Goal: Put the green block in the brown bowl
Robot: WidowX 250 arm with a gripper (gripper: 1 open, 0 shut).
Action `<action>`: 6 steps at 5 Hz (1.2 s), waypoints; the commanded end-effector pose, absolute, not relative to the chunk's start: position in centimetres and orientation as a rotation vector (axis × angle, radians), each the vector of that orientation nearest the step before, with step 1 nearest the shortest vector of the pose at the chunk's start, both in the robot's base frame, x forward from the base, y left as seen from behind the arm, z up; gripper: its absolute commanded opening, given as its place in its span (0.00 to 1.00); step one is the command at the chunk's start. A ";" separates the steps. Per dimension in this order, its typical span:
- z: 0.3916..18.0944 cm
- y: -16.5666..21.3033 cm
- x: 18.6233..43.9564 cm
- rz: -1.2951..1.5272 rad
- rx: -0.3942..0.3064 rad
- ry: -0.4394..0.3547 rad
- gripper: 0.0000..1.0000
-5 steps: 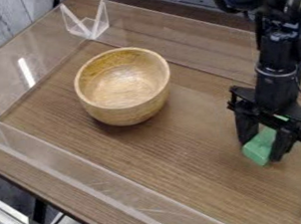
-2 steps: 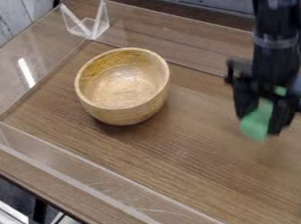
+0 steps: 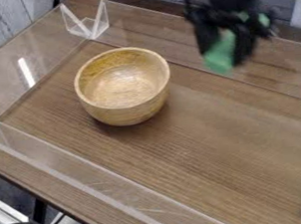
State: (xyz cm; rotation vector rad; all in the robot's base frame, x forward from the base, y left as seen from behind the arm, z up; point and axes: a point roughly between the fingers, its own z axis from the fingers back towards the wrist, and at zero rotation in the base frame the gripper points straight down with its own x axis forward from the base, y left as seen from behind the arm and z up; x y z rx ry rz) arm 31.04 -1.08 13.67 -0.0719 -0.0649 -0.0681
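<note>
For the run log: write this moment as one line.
phase: carry | pincer: shut on green block, lifted off table | brown bowl: empty, left of block | block not yet over bowl

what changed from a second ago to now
The gripper has lifted the green block off the table and carried it up and leftward in the picture, toward the brown bowl. It was already clamped on the block and remains so. The bowl has not moved and is empty.
</note>
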 end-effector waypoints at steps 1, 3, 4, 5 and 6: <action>16.6 3.5 31.3 -0.015 -0.048 -0.144 0.00; 14.4 8.1 28.8 0.013 -0.014 -0.062 0.00; 12.1 8.4 27.6 -0.004 0.006 -0.039 0.00; 9.9 8.7 27.0 -0.013 0.025 -0.013 0.00; 8.5 9.4 26.7 -0.003 0.029 0.003 0.00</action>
